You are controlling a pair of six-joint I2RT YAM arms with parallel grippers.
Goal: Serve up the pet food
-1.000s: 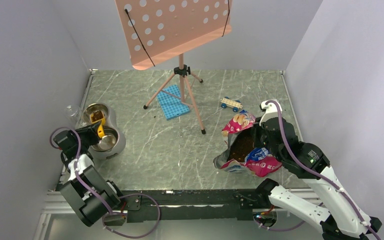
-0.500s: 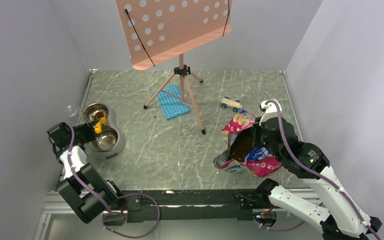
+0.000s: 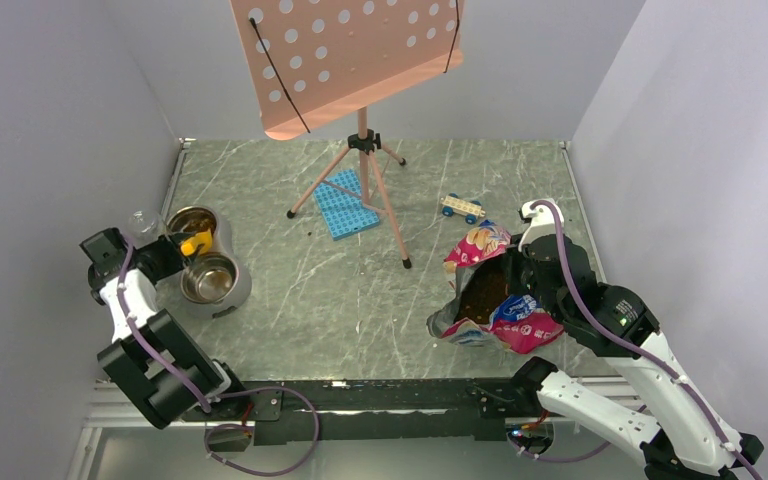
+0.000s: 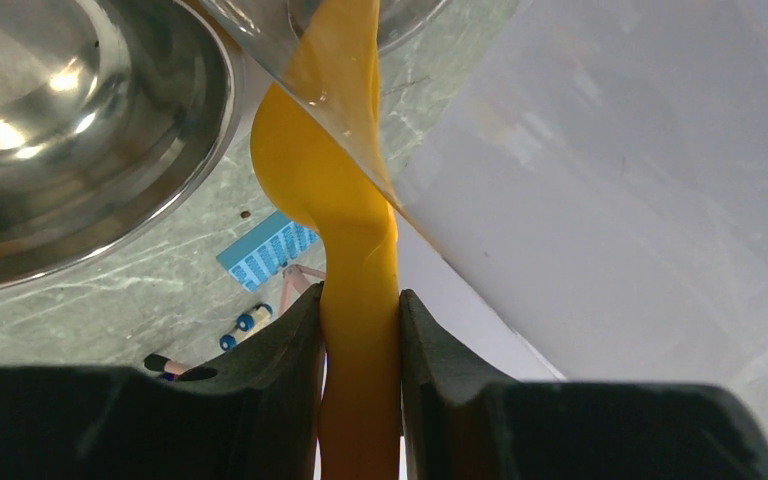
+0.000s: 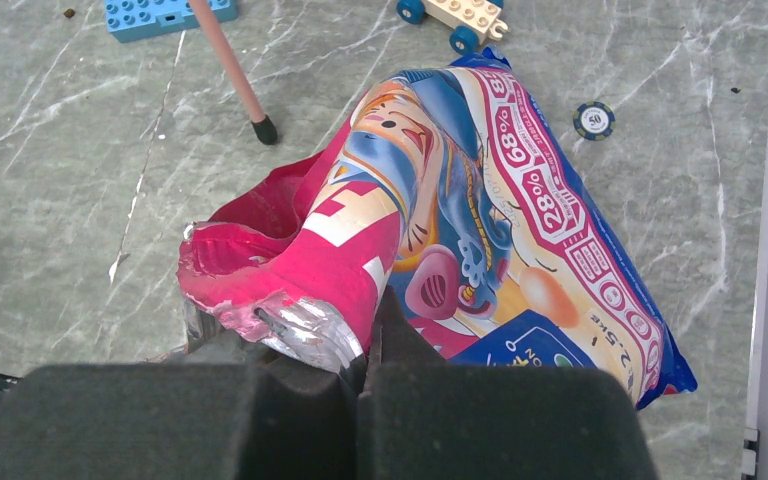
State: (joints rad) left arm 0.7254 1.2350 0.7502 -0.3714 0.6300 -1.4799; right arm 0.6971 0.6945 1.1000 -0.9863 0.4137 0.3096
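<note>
Left end effector (image 4: 360,312) grips scoop (image 3: 197,243) over bowls (image 3: 211,283) at frame left, right end effector (image 5: 365,352) clamps bag (image 5: 480,230); kibble (image 3: 480,290) seemingly part-served.

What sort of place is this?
Probably a robot test cell, not a home: plain grey walls box in a marbled table holding unrelated props, a music stand and toy car.

- L wrist view: scoop (image 4: 358,250) head cut off at top edge; load n/k.
- R wrist view: bag (image 5: 480,200) wall hides pet food (image 3: 480,288).
- Top view: stand (image 3: 345,50) cropped.
</note>
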